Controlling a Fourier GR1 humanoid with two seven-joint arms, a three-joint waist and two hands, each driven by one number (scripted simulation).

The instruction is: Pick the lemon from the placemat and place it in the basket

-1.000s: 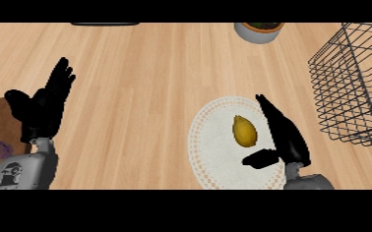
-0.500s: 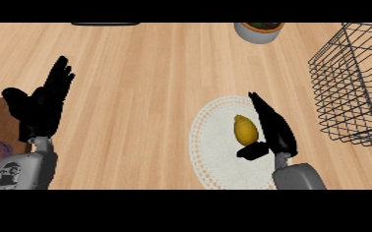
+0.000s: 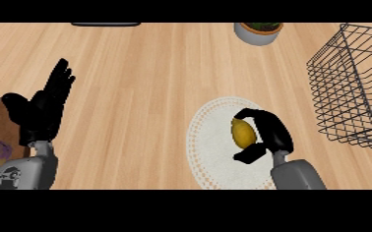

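A yellow lemon (image 3: 242, 132) lies on the round white placemat (image 3: 210, 142) at the lower middle of the counter. My right hand (image 3: 270, 133) is against the lemon's right side, its fingers curled over the top and its thumb below, closing round the fruit. The black wire basket (image 3: 343, 103) stands at the right edge, apart from the hand. At the left edge my left hand (image 3: 40, 110) rests open with its fingers pointing up.
A grey pot with a plant (image 3: 258, 31) stands at the back, right of centre. A dark flat object (image 3: 105, 24) lies along the far edge. Bare wooden counter (image 3: 145, 78) stretches between the placemat and the left hand.
My right hand has moved left onto the lemon and its fingers have curled from straight to wrapped round it. The left hand has stayed put.
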